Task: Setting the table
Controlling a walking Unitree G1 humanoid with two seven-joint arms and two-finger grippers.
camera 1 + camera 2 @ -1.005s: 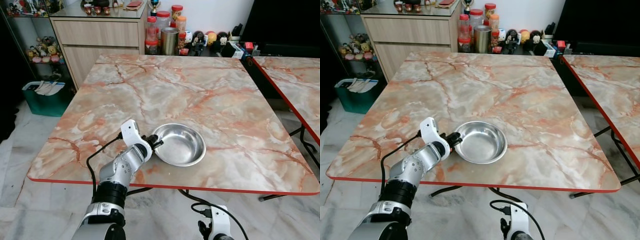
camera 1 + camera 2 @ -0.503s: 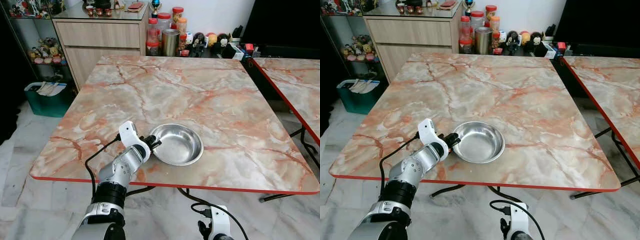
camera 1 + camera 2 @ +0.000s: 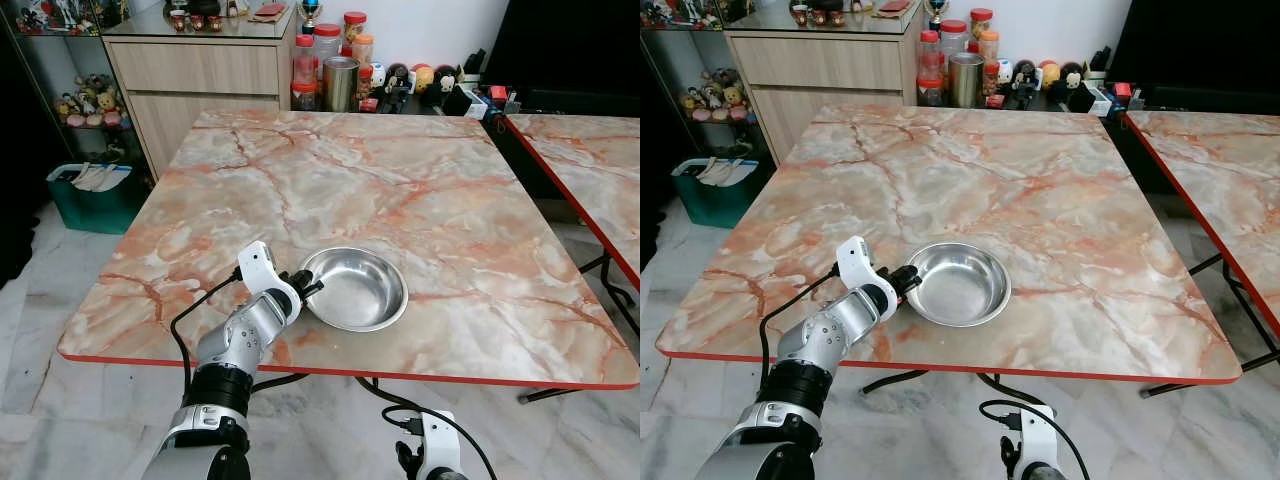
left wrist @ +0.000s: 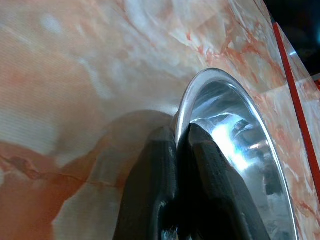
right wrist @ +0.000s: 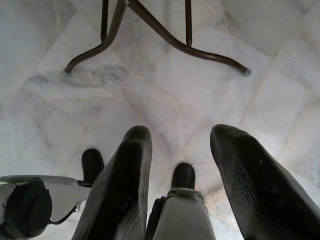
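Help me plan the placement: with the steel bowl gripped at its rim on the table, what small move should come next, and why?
Probably open the jaws and back the left gripper off. The steel bowl already sits flat on the marble table, near its front edge, with its rim pinched; the right gripper hangs open over the floor.

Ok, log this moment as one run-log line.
left gripper: shut on steel bowl rim | bowl: on marble table, near front edge | right gripper: open, idle over floor

Steel bowl (image 3: pixel 355 289) on marble table (image 3: pixel 420 190)
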